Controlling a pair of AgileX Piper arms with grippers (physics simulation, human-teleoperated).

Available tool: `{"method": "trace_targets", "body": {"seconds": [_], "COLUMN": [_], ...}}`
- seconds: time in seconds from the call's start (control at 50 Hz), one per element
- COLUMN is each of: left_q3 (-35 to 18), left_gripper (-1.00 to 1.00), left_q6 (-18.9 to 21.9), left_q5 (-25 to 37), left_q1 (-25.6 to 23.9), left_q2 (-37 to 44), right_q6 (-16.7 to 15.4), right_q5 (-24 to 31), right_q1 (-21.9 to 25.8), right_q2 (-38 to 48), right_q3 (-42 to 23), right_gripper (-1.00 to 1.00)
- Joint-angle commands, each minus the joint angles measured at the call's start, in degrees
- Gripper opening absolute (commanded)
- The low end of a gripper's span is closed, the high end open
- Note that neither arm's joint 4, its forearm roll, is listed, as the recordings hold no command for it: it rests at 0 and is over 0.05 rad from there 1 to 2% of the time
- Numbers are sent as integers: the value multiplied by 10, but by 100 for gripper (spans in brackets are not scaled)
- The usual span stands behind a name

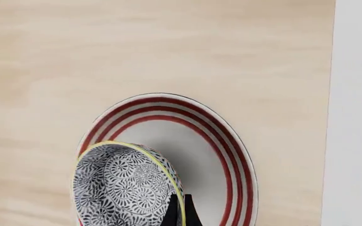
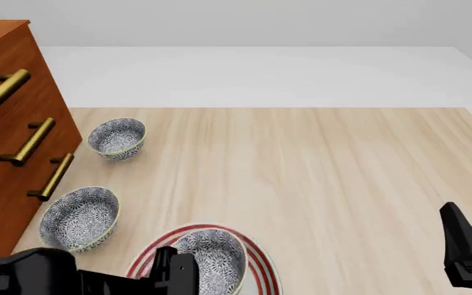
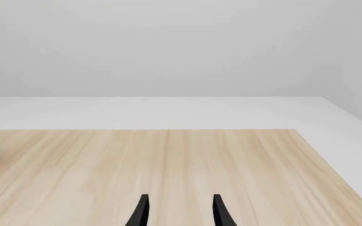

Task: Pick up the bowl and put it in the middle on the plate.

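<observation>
Patterned grey-blue, the bowl (image 2: 213,257) sits over the plate (image 2: 262,261) at the table's (image 2: 318,178) near edge, its rim pinched by the left gripper (image 1: 181,209). Two matching bowls (image 2: 79,218) (image 2: 118,137) line the left edge beside a wooden drawer chest (image 2: 7,141). Well apart, the right gripper (image 3: 179,211) hangs with fingers spread, holding nothing.

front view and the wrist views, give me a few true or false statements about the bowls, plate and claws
1. The left claw grips the rim of a floral bowl over the red-ringed plate. True.
2. Three floral bowls show in the front view. True: the two others sit near the wooden drawer cabinet.
3. The right claw holds a bowl. False: it is open and holds nothing.
4. The plate has blue rings. False: the rings are red.
5. The cabinet stands on the table's right side. False: it is on the left.
</observation>
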Motion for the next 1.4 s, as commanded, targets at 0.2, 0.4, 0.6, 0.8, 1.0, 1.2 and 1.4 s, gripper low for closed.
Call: {"method": "trace_targets", "body": {"seconds": [0.2, 0.4, 0.6, 0.8, 1.0, 1.2, 1.4], "left_q3": [-5, -3, 2, 7, -9, -23, -19], "left_gripper": [-100, -100, 100, 100, 100, 100, 100], "left_q6": [-24, -25, -18, -19, -30, -30, -25], "left_q5": [-13, -20, -11, -18, -2, 21, 33], "left_q1": [-34, -33, -18, -18, -26, -27, -21], "left_q2": [39, 43, 25, 24, 11, -18, -44], "right_q6": [0, 0, 0, 0, 0, 0, 0], "right_q5": [0, 0, 0, 0, 0, 0, 0], "right_q1": [0, 0, 0, 0, 0, 0, 0], "right_q2": [0, 0, 0, 0, 0, 0, 0], "right_q3": [0, 0, 0, 0, 0, 0, 0], "right_gripper": [100, 100, 100, 100, 100, 100, 100]}}
